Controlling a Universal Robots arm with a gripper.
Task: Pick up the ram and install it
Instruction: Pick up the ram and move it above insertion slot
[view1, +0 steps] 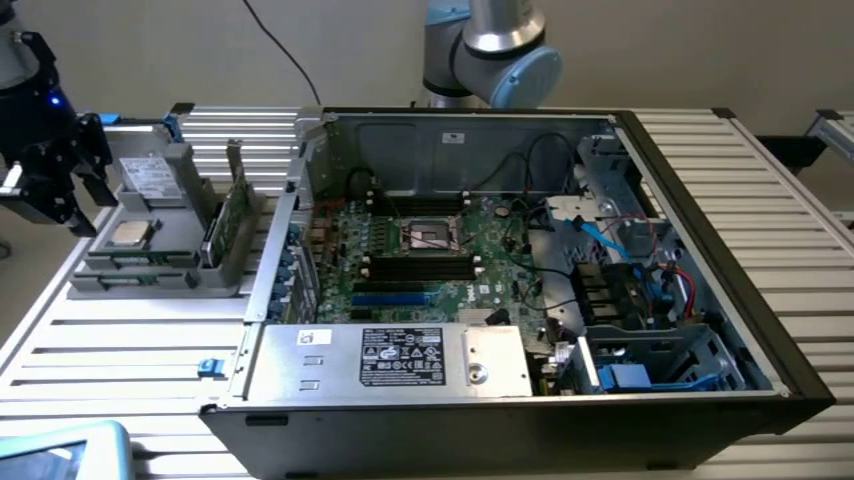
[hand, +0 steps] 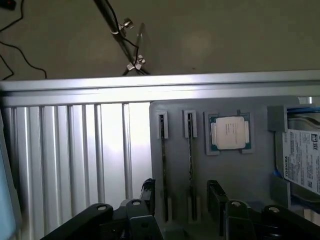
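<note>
Conceivably, both of the long, thin green circuit-board ram sticks (hand: 163, 170) could be caught at once, or one knocked askew in its slot, since the two are stood edge-up side by side in the flat grey plastic parts tray (hand: 257, 170) and both are lined up with the gap between the fingers. The black two-fingered gripper (hand: 181, 187) is spread fully wide, with nothing held and nothing touched. The ram sticks are seen just ahead of it.
</note>
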